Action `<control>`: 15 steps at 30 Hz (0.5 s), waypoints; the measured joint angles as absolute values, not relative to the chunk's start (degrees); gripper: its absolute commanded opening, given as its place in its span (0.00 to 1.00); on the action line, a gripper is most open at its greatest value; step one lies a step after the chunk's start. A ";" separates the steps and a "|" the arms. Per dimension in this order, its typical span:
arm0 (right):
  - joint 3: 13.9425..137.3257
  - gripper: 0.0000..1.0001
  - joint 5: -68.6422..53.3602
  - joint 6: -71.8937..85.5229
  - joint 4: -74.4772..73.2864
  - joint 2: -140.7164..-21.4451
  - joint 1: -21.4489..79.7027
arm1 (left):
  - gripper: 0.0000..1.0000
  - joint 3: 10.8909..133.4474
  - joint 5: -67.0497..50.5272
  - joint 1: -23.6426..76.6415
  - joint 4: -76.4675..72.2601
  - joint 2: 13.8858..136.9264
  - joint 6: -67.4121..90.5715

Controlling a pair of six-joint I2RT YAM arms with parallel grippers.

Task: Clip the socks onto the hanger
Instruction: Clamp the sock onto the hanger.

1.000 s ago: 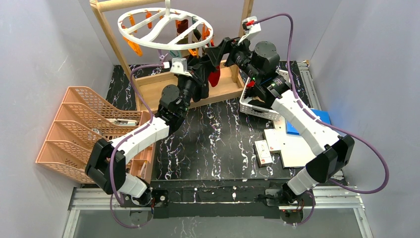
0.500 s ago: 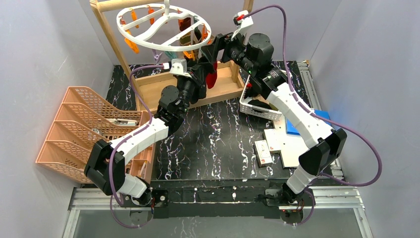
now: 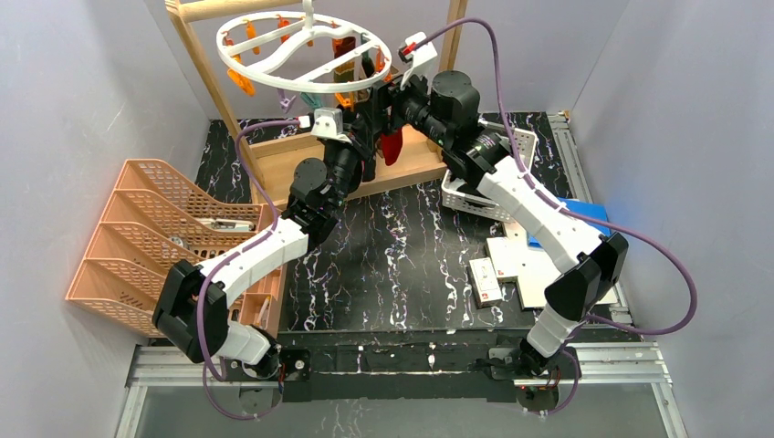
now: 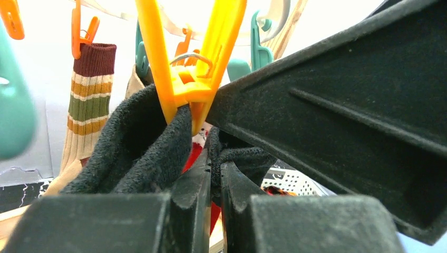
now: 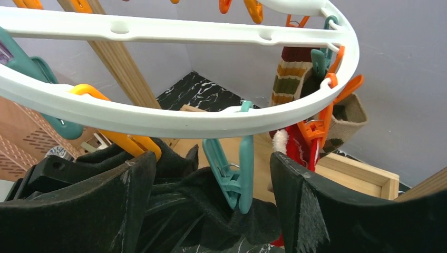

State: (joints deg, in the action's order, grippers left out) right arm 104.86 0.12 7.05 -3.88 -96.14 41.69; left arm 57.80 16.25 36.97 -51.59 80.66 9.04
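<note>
Top: both arms extended up and forward to the near-right rim of the hanger (image 3: 308,27). Left gripper (image 3: 365,137) sits under the rim, right gripper (image 3: 391,93) also below it.
Left wrist: jaws pinched tight on black sock (image 4: 137,153), orange clip (image 4: 184,63) tip touching the sock's edge.
Right wrist: jaws wide, either side of teal clip (image 5: 234,168), nothing gripped.

1. Two end effectors were present: left end effector (image 4: 213,169), right end effector (image 5: 211,163).
2. One hanger (image 5: 174,124) hung above both.
3. Four socks could be counted: black sock (image 4: 132,153) at the left end effector; striped sock (image 5: 290,79), red sock (image 5: 295,158) and beige sock (image 5: 354,129) beyond the right end effector.
4. One teal clip (image 5: 232,168) hung between the right end effector's fingers.
5. One orange clip (image 4: 190,68) hung just above the left end effector.
</note>
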 measured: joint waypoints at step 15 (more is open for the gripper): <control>107.44 0.69 3.75 5.72 -3.92 -97.60 41.91 | 0.00 57.80 16.29 36.95 -51.35 80.66 8.97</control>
State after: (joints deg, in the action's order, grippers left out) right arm 107.44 3.75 5.72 -3.92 -97.60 41.91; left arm 57.80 16.29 36.95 -51.35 80.66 8.97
